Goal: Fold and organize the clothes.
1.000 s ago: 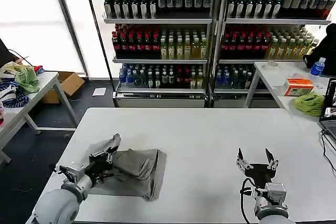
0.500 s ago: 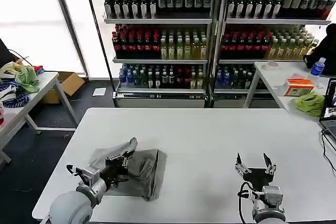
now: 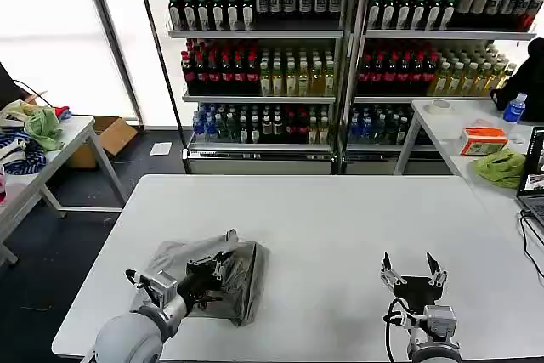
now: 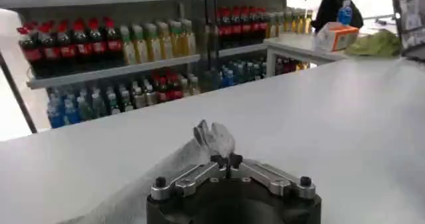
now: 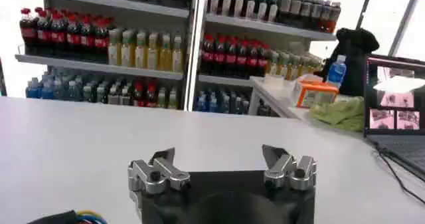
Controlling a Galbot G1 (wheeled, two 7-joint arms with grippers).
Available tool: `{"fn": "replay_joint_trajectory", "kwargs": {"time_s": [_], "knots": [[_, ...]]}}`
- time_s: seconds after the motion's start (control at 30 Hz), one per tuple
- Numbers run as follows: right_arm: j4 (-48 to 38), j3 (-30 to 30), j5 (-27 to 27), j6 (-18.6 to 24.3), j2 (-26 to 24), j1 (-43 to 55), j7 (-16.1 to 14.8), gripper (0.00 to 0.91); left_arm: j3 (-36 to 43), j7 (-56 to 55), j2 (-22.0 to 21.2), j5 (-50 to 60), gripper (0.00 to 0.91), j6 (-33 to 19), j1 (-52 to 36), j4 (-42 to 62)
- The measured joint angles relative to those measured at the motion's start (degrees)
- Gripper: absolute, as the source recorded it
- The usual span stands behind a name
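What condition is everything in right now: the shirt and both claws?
Shirt: partly folded on the table, one edge lifted.
Left gripper: shut on the shirt's edge, holding it above the pile.
Right gripper: open, empty, over bare table at the near edge.

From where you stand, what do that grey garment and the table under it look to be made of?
The grey garment, pinched by the left gripper, looks like soft matte cotton-type fabric: it drapes and creases in loose folds. The table looks like a smooth white laminate or painted board with a faint sheen; the exact material is unclear.
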Motion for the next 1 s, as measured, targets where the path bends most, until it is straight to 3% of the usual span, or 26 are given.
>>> {"fn": "replay_joint_trajectory", "kwargs": {"time_s": [0.43,0.5,0.53,0.57,0.6,0.83,0.87,0.9,1.0], "knots": [[0.1,-0.4,-0.1,0.1,0.1,-0.3,0.0,0.907,1.7,0.8,-1.9,0.7,0.0,-0.2,0.1,1.0],[0.2,-0.5,-0.2,0.2,0.1,-0.5,0.0,0.907,1.8,0.8,-2.3,1.0,0.141,-0.2,0.2,1.0],[0.2,-0.5,-0.2,0.2,0.1,-0.5,0.0,0.907,1.8,0.8,-2.5,1.0,0.141,-0.3,0.1,1.1],[0.3,-0.6,-0.3,0.3,0.1,-0.6,0.0,0.907,1.8,0.8,-2.7,1.0,0.04,-0.3,0.1,1.3],[0.3,-0.6,-0.3,0.3,0.0,-0.7,0.0,0.907,1.8,0.9,-2.9,1.0,0.01,-0.5,-0.1,1.4],[0.6,-0.9,-0.3,0.3,0.0,-0.7,0.0,0.907,1.9,0.6,-4.1,1.0,0.01,-1.2,-0.9,2.7],[0.6,-0.9,-0.3,0.3,0.0,-0.7,0.0,0.907,1.9,0.5,-4.2,1.0,0.655,-1.2,-1.0,2.9],[0.6,-0.8,-0.3,0.3,-0.1,-0.6,0.0,0.907,1.9,0.4,-4.4,0.9,0.907,-1.2,-1.2,3.0],[0.5,-0.8,-0.3,0.3,-0.2,-0.5,0.0,0.907,2.3,0.2,-4.9,0.4,0.907,-1.4,-1.6,3.4]]}}
